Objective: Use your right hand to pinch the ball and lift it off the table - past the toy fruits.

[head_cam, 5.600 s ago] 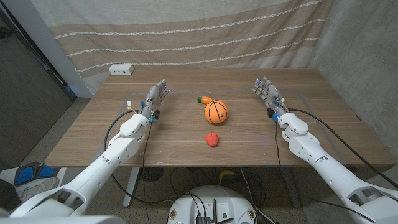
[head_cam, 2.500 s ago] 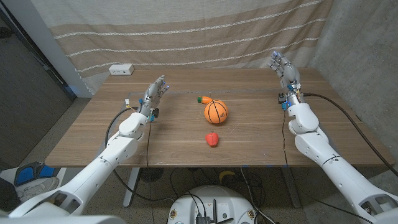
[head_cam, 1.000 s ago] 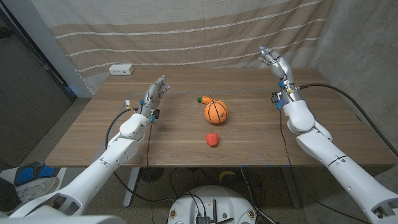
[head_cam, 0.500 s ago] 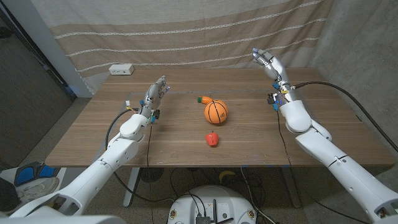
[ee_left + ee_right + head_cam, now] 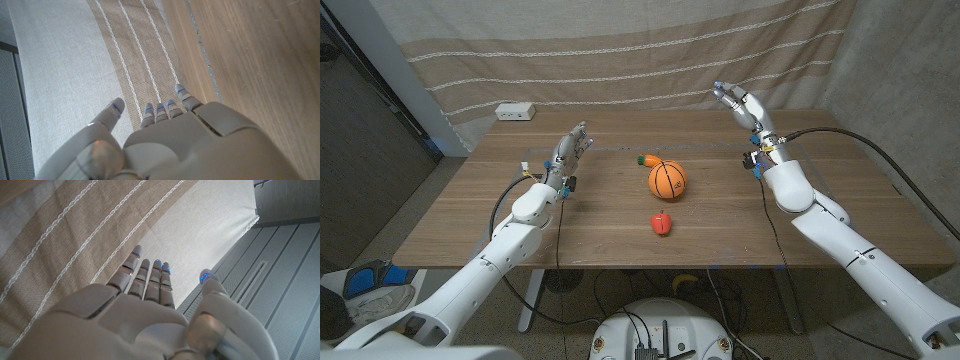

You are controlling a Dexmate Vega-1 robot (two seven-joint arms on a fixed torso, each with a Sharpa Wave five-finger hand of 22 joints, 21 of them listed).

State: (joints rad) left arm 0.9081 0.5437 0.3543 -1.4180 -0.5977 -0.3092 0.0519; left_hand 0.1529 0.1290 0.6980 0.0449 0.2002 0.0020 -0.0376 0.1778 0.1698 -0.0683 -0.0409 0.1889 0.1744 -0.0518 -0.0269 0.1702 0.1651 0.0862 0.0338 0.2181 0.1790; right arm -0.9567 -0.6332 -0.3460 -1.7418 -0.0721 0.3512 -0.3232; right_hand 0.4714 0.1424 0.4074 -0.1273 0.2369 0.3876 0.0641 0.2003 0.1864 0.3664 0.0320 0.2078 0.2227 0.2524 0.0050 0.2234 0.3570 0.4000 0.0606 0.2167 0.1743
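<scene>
A: Where's the small orange basketball with black seams [image 5: 667, 180]?
B: Mid-table on the brown wooden tabletop [image 5: 840, 215]. An orange toy carrot with a green top [image 5: 645, 158] lies just behind it, a red toy fruit [image 5: 662, 224] just in front, nearer the robot.
A: Right hand [image 5: 742, 108]?
B: Raised above the far right part of the table, fingers spread, holding nothing. In its wrist view the fingers [image 5: 150, 277] point at the striped beige curtain [image 5: 60, 235].
A: Direction to the ball?
B: Ball lies toward the robot's left of that hand, lower and nearer the robot. Well apart, nothing between them.
A: Left hand [image 5: 570, 152]?
B: Fingers apart, empty, at the table's left side. About as far from the ball, but the task names the right.
A: Long axis?
B: Round ball, none. Likely pinch from above or the right side; the toys flank front and back.
</scene>
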